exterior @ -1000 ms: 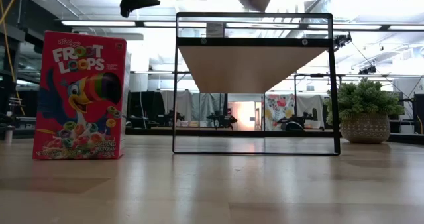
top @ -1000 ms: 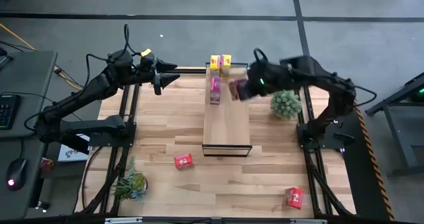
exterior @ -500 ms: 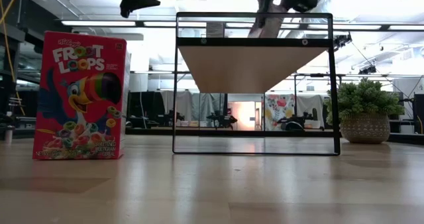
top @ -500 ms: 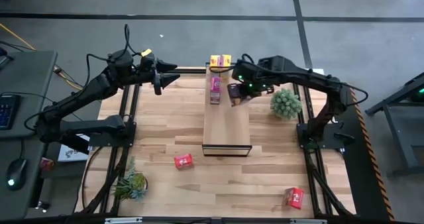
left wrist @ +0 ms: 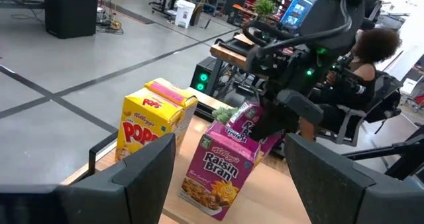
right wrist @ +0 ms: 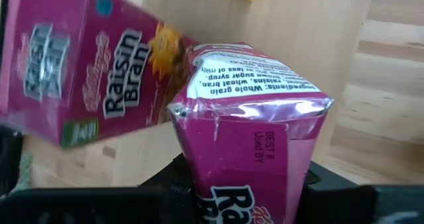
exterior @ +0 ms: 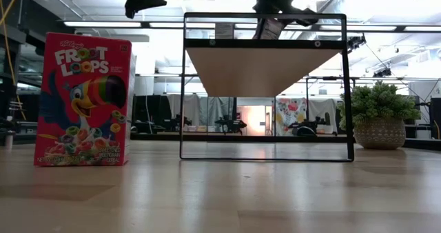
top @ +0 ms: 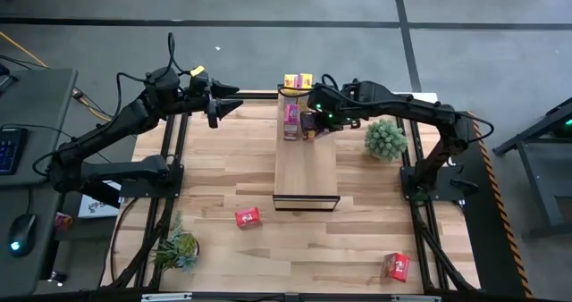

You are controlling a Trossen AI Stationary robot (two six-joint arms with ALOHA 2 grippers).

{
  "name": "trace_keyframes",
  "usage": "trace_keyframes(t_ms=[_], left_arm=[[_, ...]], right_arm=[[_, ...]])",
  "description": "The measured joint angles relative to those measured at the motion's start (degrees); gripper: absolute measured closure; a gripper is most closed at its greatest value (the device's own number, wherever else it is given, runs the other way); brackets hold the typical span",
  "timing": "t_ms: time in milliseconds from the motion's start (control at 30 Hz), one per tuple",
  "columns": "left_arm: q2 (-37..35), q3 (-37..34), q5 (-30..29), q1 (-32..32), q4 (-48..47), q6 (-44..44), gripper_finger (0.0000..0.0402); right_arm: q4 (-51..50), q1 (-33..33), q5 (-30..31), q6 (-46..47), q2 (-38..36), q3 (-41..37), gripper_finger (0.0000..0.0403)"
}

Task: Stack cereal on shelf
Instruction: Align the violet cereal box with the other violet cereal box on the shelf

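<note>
Right gripper [top: 310, 123] fingers grasp a pink cereal box [right wrist: 248, 128] over the shelf's [top: 305, 163] far end; left gripper [top: 234, 104] hangs released at far left.

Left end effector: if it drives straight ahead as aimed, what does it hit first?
Likely the standing Raisin Bran box on the shelf, dead centre ahead of the left end effector. The yellow Pops boxes sit slightly off-line; depth is uncertain.

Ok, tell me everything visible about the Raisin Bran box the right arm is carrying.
The held Raisin Bran box is a small magenta cardboard carton with white lettering and ingredient print on its end flap. The right end effector is shut on it, holding it tilted over the shelf at its far end, right beside the standing Raisin Bran box. Whether the two touch is unclear.
</note>
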Motion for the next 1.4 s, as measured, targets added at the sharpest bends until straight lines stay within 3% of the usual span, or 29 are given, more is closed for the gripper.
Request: trace_keyframes(t_ms=[533, 967, 1400], left_arm=[[0.0, 0.0, -0.02, 0.0, 0.0, 0.04, 0.0128], [0.0, 0.0, -0.02, 0.0, 0.0, 0.03, 0.0128], [0.0, 0.0, -0.02, -0.02, -0.02, 0.03, 0.0128]], right_arm=[[1.01, -0.11, 1.67, 0.02, 0.0, 0.0, 0.0296], [4.62, -0.11, 1.37, -0.73, 0.0, 0.02, 0.0152], [4.77, -0.07, 0.19, -1.86, -1.3, 2.05, 0.0139]])
